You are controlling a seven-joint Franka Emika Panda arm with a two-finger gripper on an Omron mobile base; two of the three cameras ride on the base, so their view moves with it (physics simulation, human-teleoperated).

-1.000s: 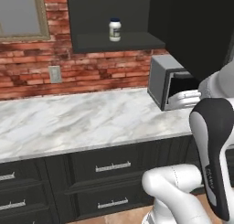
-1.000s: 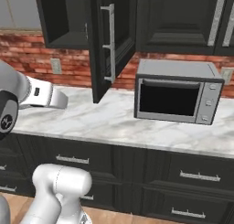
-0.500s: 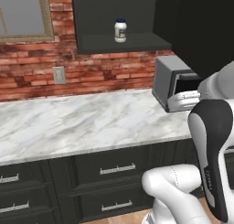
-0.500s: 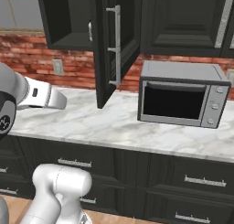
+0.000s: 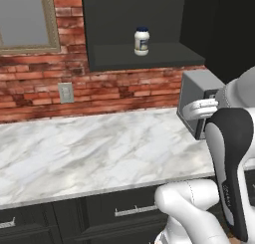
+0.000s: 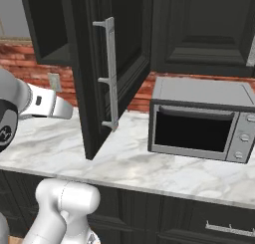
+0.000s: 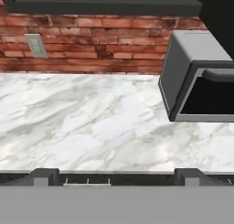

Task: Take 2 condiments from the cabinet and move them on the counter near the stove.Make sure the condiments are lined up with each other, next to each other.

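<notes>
**Condiment jar alone on the open cabinet shelf**

Marble counter (image 5: pixel 94 153) runs wide under the brick wall (image 5: pixel 45 93), bare of condiments. Above it the dark cabinet (image 5: pixel 144 59) stands with its door (image 6: pixel 107 73) swung out. A grey microwave (image 6: pixel 201 118) sits on the counter to the right. On the cabinet shelf stands the white jar (image 5: pixel 142 41) with its dark blue lid, upright. The gripper (image 7: pixel 116 175) is raised before the counter edge, jaws spread wide, holding nothing.
</notes>
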